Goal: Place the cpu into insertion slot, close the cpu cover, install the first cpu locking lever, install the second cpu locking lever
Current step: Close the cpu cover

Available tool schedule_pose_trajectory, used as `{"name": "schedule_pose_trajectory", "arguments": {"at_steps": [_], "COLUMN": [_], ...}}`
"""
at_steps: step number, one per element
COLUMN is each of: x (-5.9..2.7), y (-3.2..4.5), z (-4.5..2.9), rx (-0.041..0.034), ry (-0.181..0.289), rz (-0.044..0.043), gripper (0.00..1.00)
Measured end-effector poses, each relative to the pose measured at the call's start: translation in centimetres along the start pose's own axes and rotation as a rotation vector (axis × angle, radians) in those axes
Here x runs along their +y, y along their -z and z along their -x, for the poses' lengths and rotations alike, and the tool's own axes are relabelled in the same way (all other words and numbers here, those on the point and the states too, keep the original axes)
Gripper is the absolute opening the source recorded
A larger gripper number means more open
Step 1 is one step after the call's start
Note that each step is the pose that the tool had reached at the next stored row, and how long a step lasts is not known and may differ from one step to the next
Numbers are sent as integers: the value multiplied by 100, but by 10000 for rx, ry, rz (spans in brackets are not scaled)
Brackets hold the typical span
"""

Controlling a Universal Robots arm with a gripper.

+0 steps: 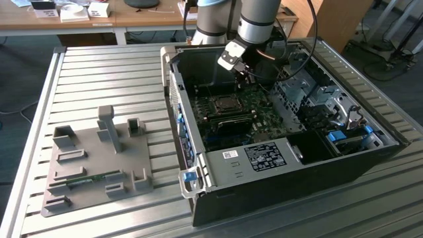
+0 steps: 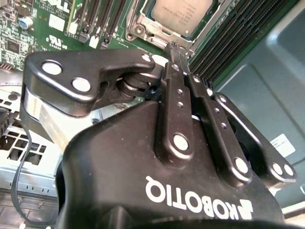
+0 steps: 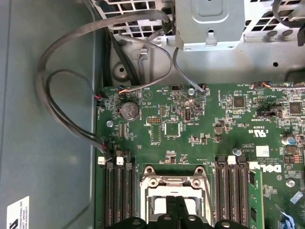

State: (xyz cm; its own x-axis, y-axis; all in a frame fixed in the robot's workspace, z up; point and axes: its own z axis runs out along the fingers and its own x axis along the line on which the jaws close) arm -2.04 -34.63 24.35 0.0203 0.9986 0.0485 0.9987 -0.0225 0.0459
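Out on the ribbed metal counter (image 1: 99, 69), an open computer case (image 1: 297, 173), grey fixture tray (image 1: 92, 159) alongside, wooden desk (image 1: 132, 17) behind. Down inside, gripper (image 2: 175, 50) pinched narrow, tips just beside the socketed cpu (image 2: 181, 10) on the green motherboard (image 3: 200, 138).

White lettering (image 2: 200, 200) on gripper (image 2: 174, 47) body; white sticker (image 3: 17, 212) on case wall (image 3: 47, 143); white print on motherboard (image 3: 205, 152)
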Motion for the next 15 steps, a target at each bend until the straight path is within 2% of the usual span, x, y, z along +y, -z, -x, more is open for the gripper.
{"name": "schedule_pose_trajectory", "arguments": {"at_steps": [10,15], "x": [-4,-4], "y": [-1,-2], "z": [1,1], "rx": [2,34], "ry": [54,726], "rz": [-3,-35], "gripper": [11,11]}}
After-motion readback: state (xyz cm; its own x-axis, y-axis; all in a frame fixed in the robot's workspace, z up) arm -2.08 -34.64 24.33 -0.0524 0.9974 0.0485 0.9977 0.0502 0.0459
